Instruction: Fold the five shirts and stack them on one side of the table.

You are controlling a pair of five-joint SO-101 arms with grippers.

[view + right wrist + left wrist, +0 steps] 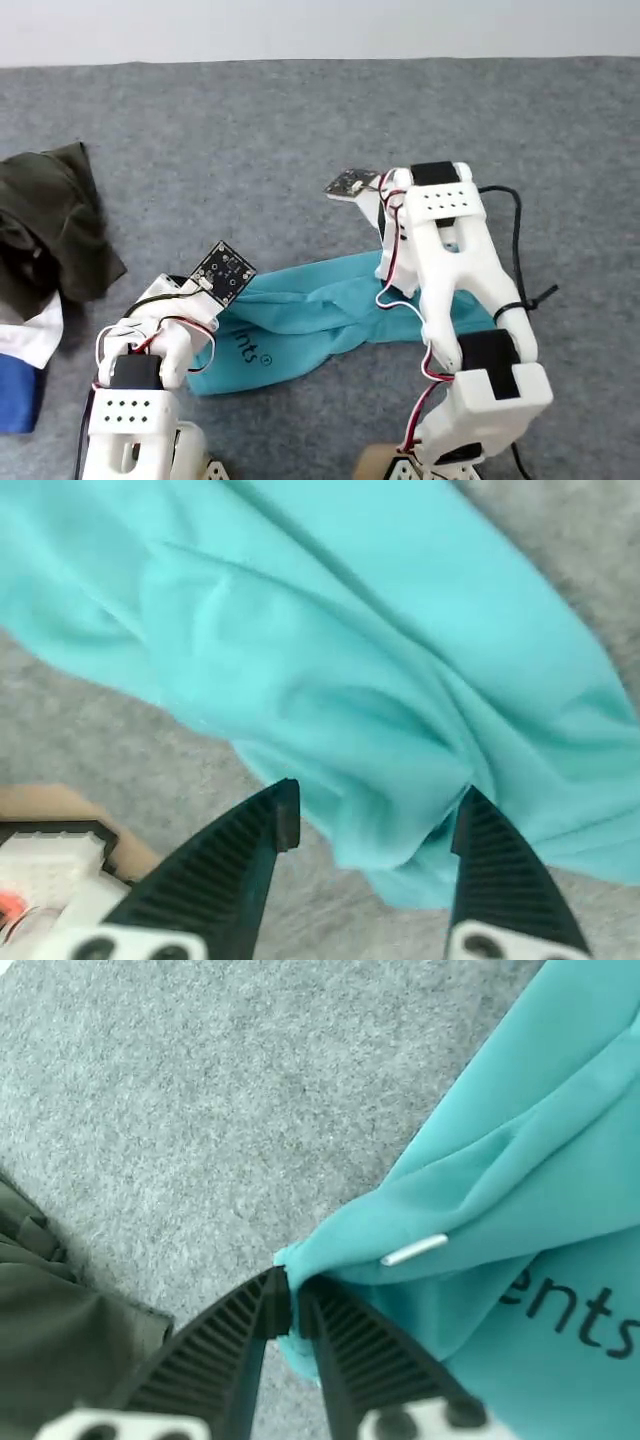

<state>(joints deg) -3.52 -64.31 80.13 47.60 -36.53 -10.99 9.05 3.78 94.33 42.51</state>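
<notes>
Nearest me, left gripper [288, 1295] is pinched closed on an edge of the teal shirt [500, 1210]. Right gripper [375, 815] hangs wide open over a bunched fold, gripping nothing. Shirt lies rumpled mid-table, unfolded. Far left sits a loose heap [55, 225] of other shirts. I judge nothing folded or stacked yet.

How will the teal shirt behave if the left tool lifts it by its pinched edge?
Probably floppy: the teal shirt lies in soft bunched folds, so it would likely sag. Pinched at one edge by the left tool, it may twist rather than lift flat.
</notes>
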